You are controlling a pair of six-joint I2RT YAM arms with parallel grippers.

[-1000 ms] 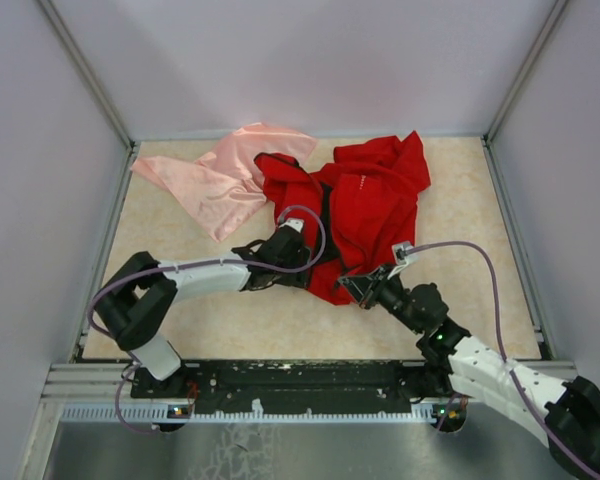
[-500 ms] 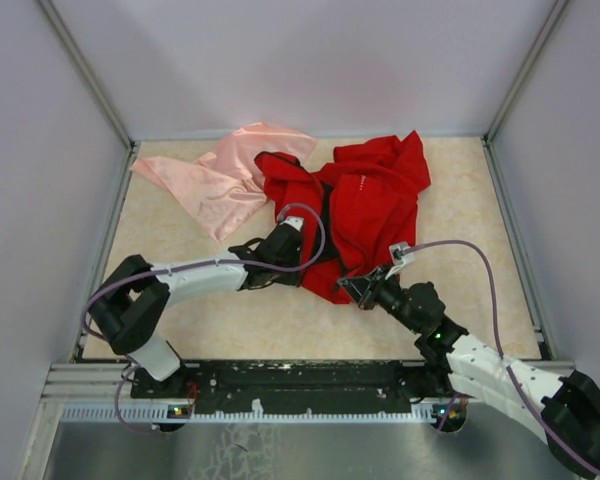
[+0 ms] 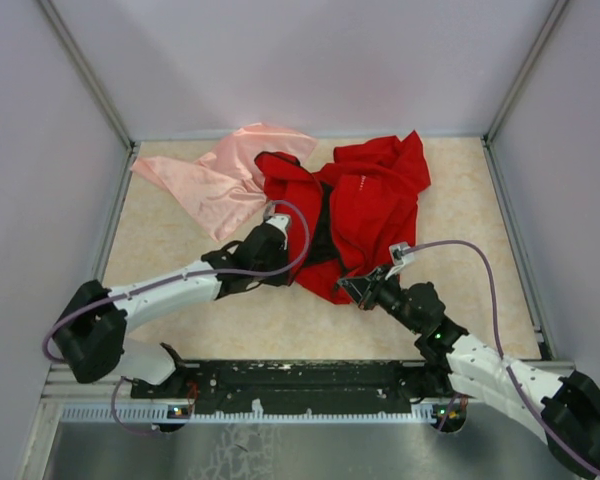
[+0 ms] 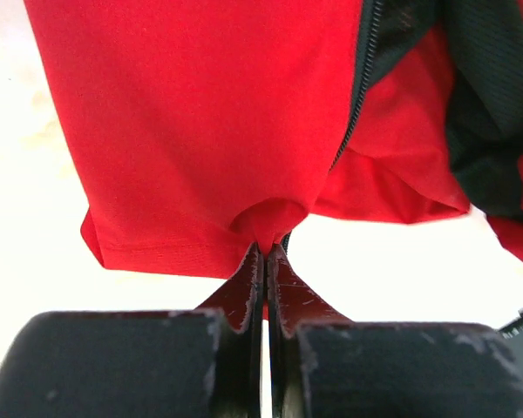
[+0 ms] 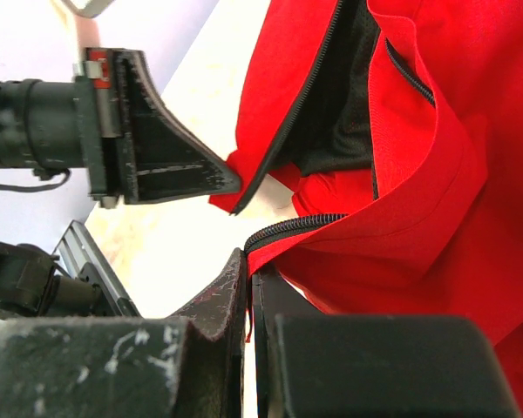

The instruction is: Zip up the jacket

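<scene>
Jacket (image 3: pixel 370 195) bunched mid-frame on tabletop (image 3: pixel 460 240), front open. Left hand (image 4: pixel 266 254) clenched on one hem corner, right hand (image 5: pixel 247 266) clenched on the other. Zipper (image 4: pixel 357 96) running up-frame between, both hands equally near.

Only tiny, illegible white lettering (image 3: pixel 360 183) on the chest of the jacket (image 3: pixel 385 215).
</scene>
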